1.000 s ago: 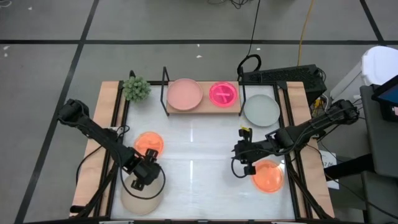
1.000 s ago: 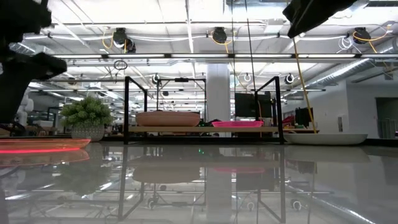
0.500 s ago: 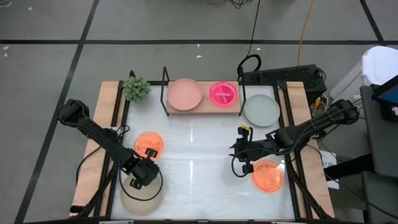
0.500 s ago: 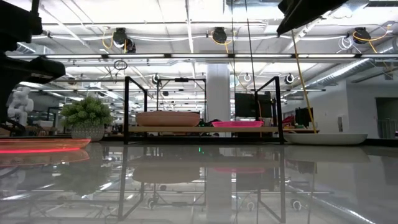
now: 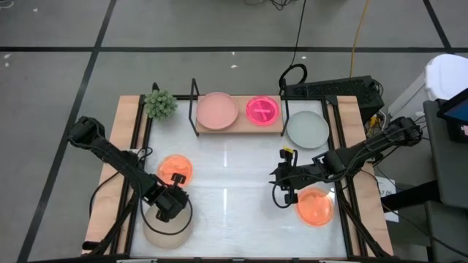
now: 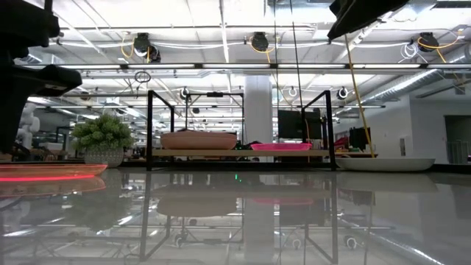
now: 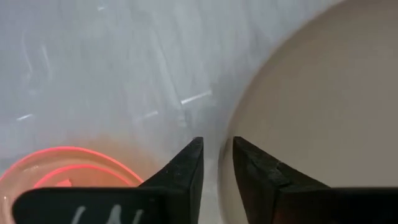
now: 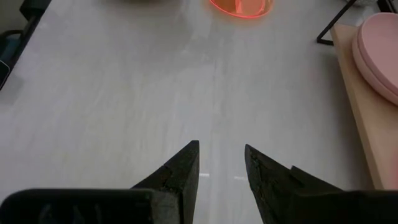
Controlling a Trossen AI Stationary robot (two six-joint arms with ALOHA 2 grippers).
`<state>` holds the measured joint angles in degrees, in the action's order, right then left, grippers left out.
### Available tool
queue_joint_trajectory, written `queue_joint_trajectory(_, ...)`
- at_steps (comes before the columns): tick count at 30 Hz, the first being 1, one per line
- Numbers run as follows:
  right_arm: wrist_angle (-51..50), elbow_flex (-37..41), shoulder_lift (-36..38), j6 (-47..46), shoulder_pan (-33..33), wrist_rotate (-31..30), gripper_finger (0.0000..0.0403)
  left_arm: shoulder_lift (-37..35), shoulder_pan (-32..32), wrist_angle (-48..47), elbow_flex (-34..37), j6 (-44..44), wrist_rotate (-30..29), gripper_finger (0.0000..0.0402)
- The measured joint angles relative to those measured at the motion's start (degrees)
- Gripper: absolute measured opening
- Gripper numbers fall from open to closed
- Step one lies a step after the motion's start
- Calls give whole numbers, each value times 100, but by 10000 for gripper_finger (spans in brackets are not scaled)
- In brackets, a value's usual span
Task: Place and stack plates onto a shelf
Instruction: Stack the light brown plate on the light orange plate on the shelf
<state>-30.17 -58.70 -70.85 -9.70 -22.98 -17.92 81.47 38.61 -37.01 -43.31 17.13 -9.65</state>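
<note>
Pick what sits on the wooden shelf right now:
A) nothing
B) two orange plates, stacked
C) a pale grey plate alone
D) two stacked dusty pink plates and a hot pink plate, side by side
D: the high view shows the two stacked dusty pink plates and the smaller hot pink plate side by side on the shelf, while the pale grey plate lies on the table beside it.

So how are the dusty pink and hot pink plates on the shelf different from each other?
The dusty pink plates are larger and matte; the hot pink plate is smaller and glossy. The two dusty ones sit on the shelf's left half, nearer the plant; the hot pink one sits on the right half, nearer the grey plate. All are round and lie flat; the dusty pink ones are stacked, and the hot pink one is single.
</note>
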Motion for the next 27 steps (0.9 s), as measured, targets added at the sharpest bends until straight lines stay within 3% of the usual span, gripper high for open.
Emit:
queue_joint_trajectory(9, 0, 0, 1, -142, -121, 10, 114, 0, 0, 10, 84, 317, 13, 166)
queue_joint_trajectory(16, 0, 0, 0, -161, -225, 8, 114, 0, 0, 97, 345, 406, 35, 176)
queue_joint_trajectory(20, 0, 0, 0, -158, -225, 3, 114, 0, 0, 150, 345, 419, 49, 149)
queue_joint_trajectory(27, 0, 0, 0, -129, -225, -15, 114, -5, -2, 234, 334, 289, 67, 43)
